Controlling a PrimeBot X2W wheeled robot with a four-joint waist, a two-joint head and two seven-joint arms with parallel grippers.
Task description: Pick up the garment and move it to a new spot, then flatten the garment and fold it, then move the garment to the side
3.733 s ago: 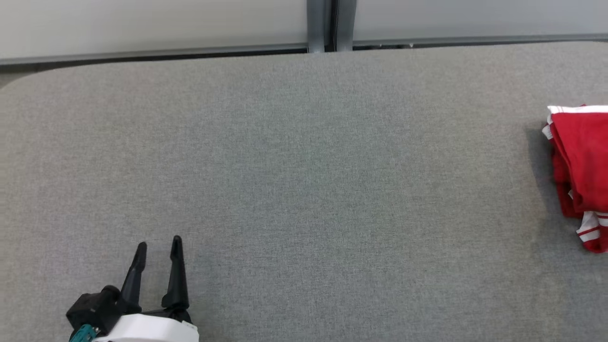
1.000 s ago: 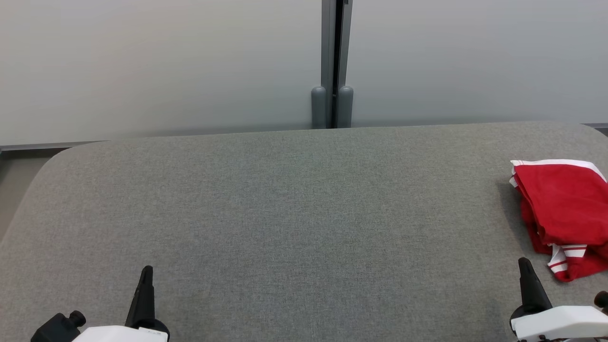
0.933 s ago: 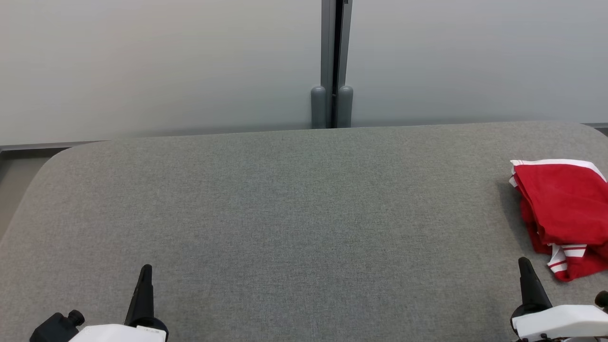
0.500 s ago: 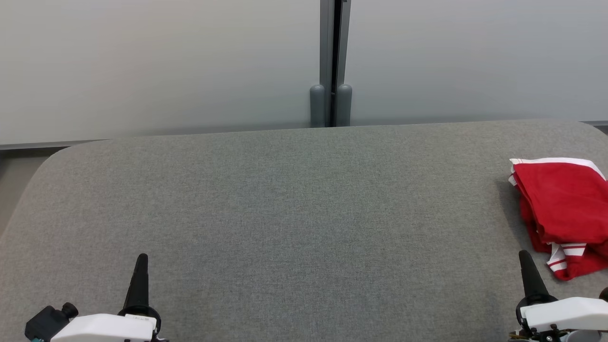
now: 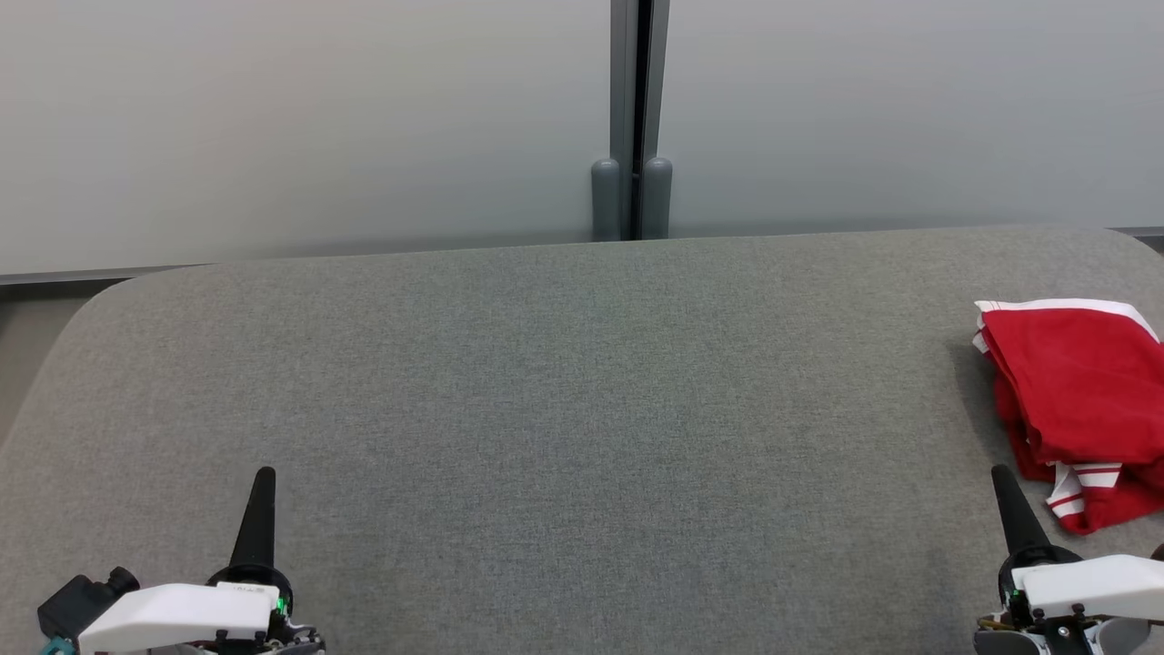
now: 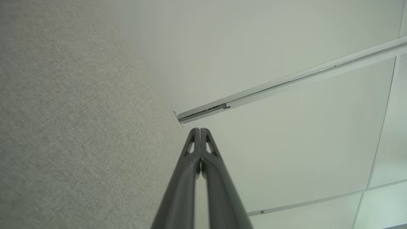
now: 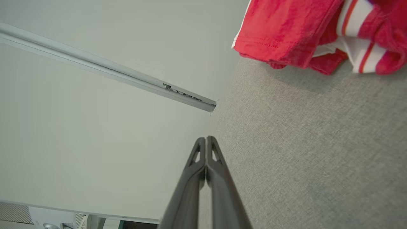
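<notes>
Office, frosted partition panels [image 5: 318,127], grey table [image 5: 582,409]

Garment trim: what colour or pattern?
Trim is white with red stripes; clearest in right wrist view.

A broad grey woven-fabric table [image 5: 582,409] spreads across the lower frame before me; above it stand pale matte wall panels [image 5: 273,118] (split by a grey vertical post [image 5: 632,109], top centre).
</notes>
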